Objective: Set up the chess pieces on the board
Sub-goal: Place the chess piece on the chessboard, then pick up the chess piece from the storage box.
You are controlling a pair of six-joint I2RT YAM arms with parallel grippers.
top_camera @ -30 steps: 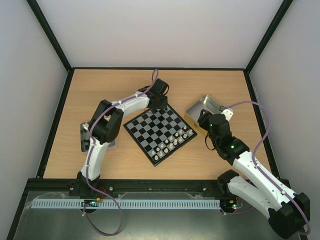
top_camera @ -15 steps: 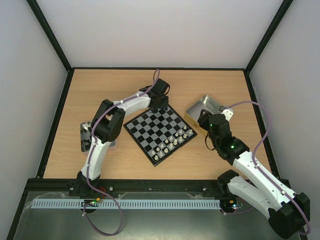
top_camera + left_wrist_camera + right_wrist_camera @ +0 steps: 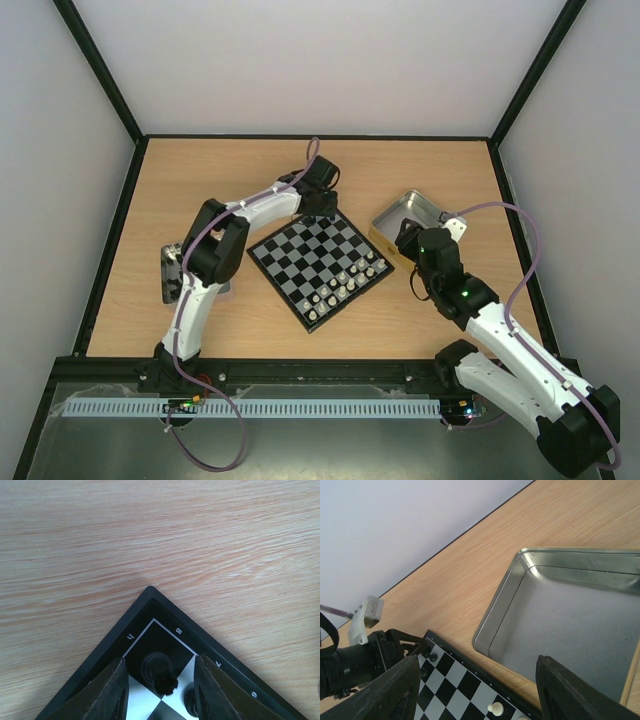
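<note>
A fixed camera, high above the near edge, looks down on the whole worktop (image 3: 200,180), with the board (image 3: 300,255) small at mid-frame; the left wrist camera faces down, very close over the board's far corner, its own jaws at the bottom edge; the right wrist camera looks slantwise across an open tin (image 3: 570,615) towards that same corner; all three views share it.

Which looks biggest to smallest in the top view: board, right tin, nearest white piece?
1. board
2. tin, partly covered, yet clearly smaller than the board
3. white piece, by far the smallest
</note>
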